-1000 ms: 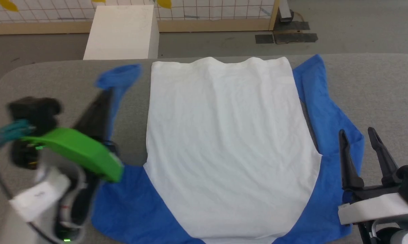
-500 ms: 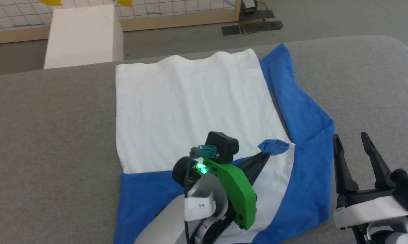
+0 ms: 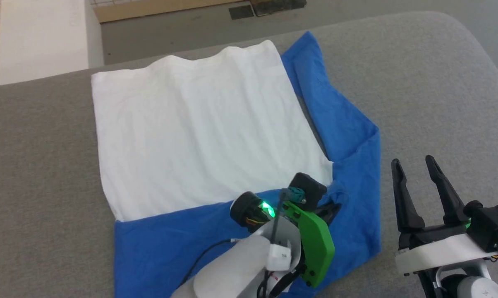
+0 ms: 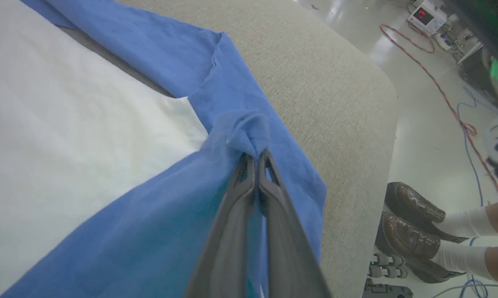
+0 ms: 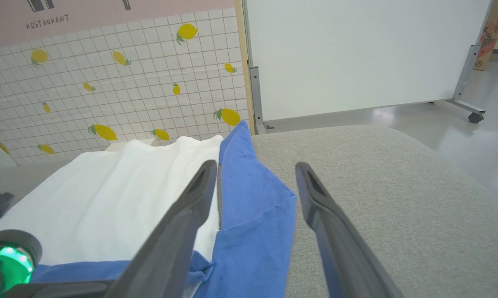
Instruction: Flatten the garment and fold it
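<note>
Grey padded table (image 3: 34,178): garment (image 3: 199,132) lies flat, hem far, white body spread. Left sleeve (image 3: 183,231) lies across the near edge, running rightward. Left gripper (image 4: 255,156): jaws pressed together, pinching the cuff (image 4: 243,128) over the right shoulder area. Right gripper (image 3: 411,160): jaws spread, empty, above bare table right of the garment. Step, likely: sleeve fold-in. Next: lay the cuff flat, release without dragging. Right sleeve (image 3: 336,120) not yet folded.

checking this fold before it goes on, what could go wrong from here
1. The left gripper pinches only the bunched cuff, so it may slip out.
2. The right sleeve lies kinked at the edge of the shirt, so the cuff could land on an uneven layer and fold crooked.
</note>
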Robot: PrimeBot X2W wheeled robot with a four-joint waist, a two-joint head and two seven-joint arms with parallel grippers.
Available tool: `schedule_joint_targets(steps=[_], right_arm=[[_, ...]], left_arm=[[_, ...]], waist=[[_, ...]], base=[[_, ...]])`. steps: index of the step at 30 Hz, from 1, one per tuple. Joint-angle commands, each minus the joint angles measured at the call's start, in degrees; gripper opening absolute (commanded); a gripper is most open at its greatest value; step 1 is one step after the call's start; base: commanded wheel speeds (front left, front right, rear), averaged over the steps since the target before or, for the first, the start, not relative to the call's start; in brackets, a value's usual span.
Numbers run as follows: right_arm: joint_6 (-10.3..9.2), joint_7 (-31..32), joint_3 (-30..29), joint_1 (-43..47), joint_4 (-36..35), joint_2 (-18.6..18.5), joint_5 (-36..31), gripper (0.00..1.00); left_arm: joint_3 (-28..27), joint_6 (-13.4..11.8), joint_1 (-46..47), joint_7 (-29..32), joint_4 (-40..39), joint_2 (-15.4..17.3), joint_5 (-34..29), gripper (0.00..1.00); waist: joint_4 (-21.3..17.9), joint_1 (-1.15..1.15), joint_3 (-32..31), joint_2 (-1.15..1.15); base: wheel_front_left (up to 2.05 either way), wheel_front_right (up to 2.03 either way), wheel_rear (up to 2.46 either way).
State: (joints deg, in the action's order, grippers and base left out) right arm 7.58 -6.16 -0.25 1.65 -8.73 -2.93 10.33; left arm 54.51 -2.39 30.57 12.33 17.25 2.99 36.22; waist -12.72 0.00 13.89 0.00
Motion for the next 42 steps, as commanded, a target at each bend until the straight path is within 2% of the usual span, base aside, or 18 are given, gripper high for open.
schedule_joint_targets(steps=[1,5,6,7,8,9,14,18,25,29,33,37,42], right_arm=[[-0.09,-0.67,0.27,-0.93,0.34,0.05,0.41,1.00],[-0.09,-1.09,0.21,-0.88,1.03,0.05,0.50,1.00],[-0.09,-1.13,0.15,-0.88,1.16,0.05,0.49,1.00],[-0.09,-1.13,0.07,-0.89,1.30,0.05,0.47,1.00],[-0.09,-1.14,-0.06,-0.88,1.38,0.05,0.49,1.00],[-0.09,-1.15,-0.24,-0.86,1.44,0.05,0.51,1.00],[-0.09,-0.69,-0.80,-0.86,1.35,0.05,0.06,1.00],[-0.09,0.15,-1.86,-1.23,1.04,0.05,-0.71,1.00],[-0.09,3.71,-5.37,-5.02,1.44,0.05,-4.07,1.00],[-0.09,7.69,-7.50,-10.59,3.12,-0.88,-5.91,1.00],[-0.09,12.27,-8.84,-18.45,7.16,-4.23,-5.82,1.00],[-0.09,16.62,-9.98,-27.31,12.55,-6.99,-4.37,1.00],[-0.09,21.37,-10.82,-38.94,21.35,-10.48,-3.85,1.00]], left_arm=[[1.40,0.07,1.84,0.62,2.17,-0.11,-1.52,0.00],[5.50,2.20,2.84,3.97,7.43,-0.11,-1.73,0.00],[6.06,2.47,2.79,5.24,8.50,-0.11,-1.34,0.11],[6.86,2.96,3.00,6.66,9.54,-0.11,-1.20,0.42],[7.26,3.32,3.19,7.40,10.07,-0.11,-1.04,0.96],[7.28,3.71,3.29,7.75,10.24,-0.11,-0.43,1.00],[3.31,3.96,3.64,2.97,7.15,-0.11,2.94,1.00],[-3.25,2.49,3.28,-6.56,2.73,1.79,4.21,1.00],[-16.41,-4.62,-2.60,-23.32,-2.74,11.35,3.95,1.00],[-23.88,-7.92,-7.65,-26.81,-5.64,16.52,3.29,1.00],[-30.46,-9.12,-11.21,-27.28,-9.57,20.04,-1.51,1.00],[-37.30,-9.13,-14.27,-27.31,-14.42,19.04,-6.77,1.00],[-43.72,-6.88,-15.82,-27.32,-17.99,14.99,-11.45,1.00]], waist=[[-1.86,0.00,1.64,0.00],[-2.30,0.00,2.02,0.00],[-2.28,0.00,2.00,0.00],[-2.22,0.00,1.98,0.00],[-2.05,0.00,1.92,0.00],[-1.70,0.00,1.79,0.00],[0.90,0.00,0.97,0.00],[3.45,0.00,0.42,0.00],[7.76,0.00,0.42,0.00],[10.14,0.00,2.07,0.00],[12.92,0.00,5.07,0.00],[15.63,0.00,8.60,0.00],[18.72,0.00,13.60,0.00]], base=[[0.00,0.00,0.00],[0.00,0.00,0.00],[0.00,0.00,0.00],[0.00,0.00,0.00],[0.00,0.00,0.00],[0.00,0.00,0.00],[0.00,0.00,0.00],[0.00,0.00,0.00],[0.00,0.00,0.00],[0.00,0.00,0.00],[0.00,0.00,0.00],[0.00,0.00,0.00],[0.00,0.00,0.00]])
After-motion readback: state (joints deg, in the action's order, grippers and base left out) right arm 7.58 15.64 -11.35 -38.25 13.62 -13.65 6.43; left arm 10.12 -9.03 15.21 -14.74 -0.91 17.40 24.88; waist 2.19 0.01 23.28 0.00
